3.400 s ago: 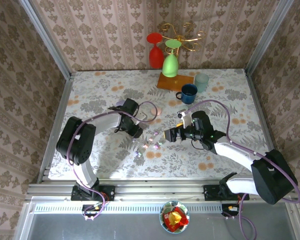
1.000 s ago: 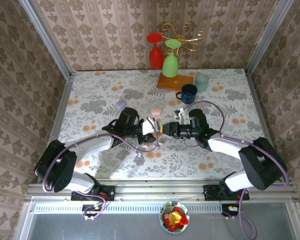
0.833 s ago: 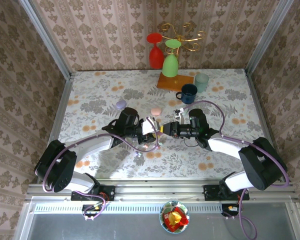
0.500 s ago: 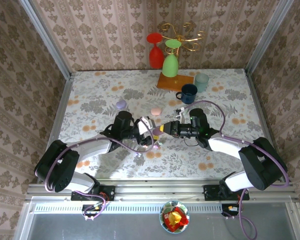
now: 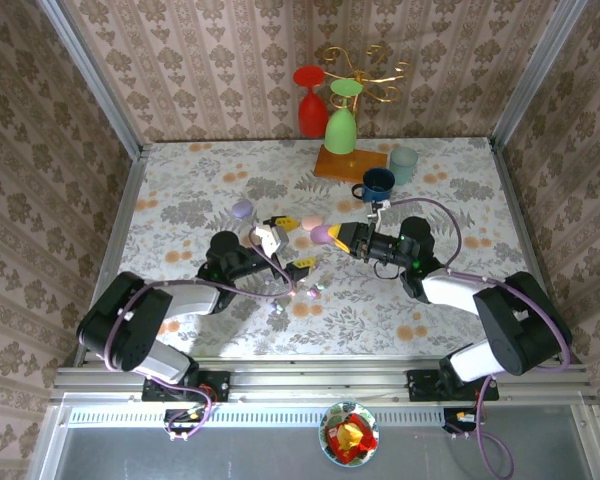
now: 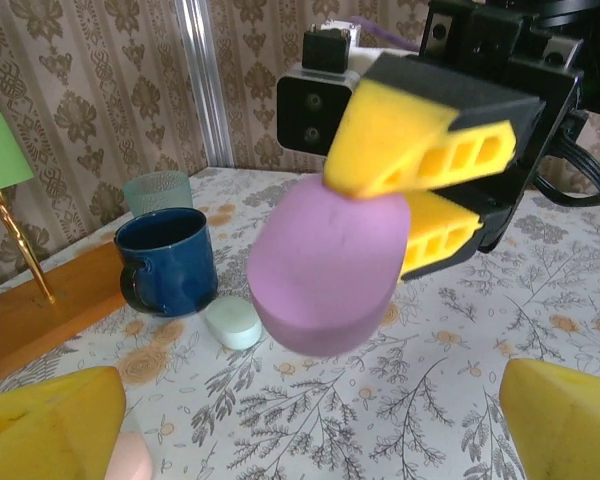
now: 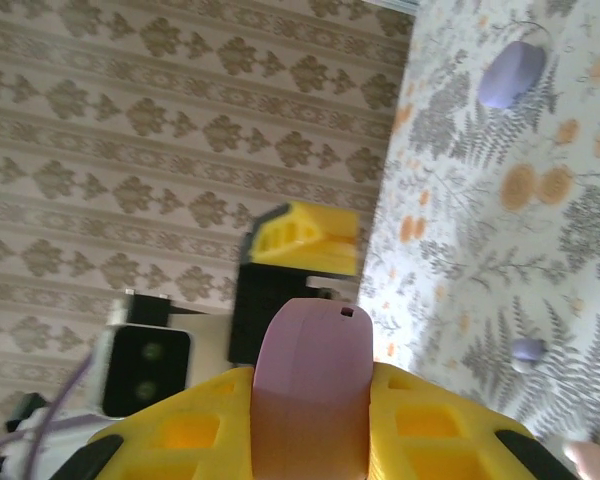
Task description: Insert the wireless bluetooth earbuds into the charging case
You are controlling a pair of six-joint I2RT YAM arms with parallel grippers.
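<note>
Small lavender pebble-shaped case (image 5: 242, 209) lies on the floral-print worktop (image 5: 180, 190) at 10 o'clock from centre, apart from everything else. Left arm's yellow fingers (image 5: 301, 264) sit near centre, aimed toward 3 o'clock, spread wide with nothing between them. Tiny glossy pastel earbuds (image 5: 277, 311) lie loose on the worktop at 6 o'clock of the left arm's fingers, near them and not touched. A small purple bud also shows on the worktop in the right wrist view.

Rounded pink case (image 5: 310, 222) rests on the worktop just at 12 o'clock of the gap between the two arms. Purple pebble-shaped plastic charging case (image 5: 324, 235) is up off the worktop. It is clamped at its 3 o'clock end by the right arm's yellow fingers (image 5: 344, 233), which are closed on it from both sides. In the left wrist view it hangs facing the left arm's fingers, apart from both.

Small mint rounded case (image 6: 232, 323) lies just beside the dark blue ceramic mug (image 5: 377, 183) at 6 o'clock. Frosted teal tumbler (image 5: 404, 163) stands near the mug at its 1 o'clock. Wooden board (image 5: 348, 165) carries an upturned green glass (image 5: 340, 125), with a red glass (image 5: 309, 102) beside it at 10 o'clock.
</note>
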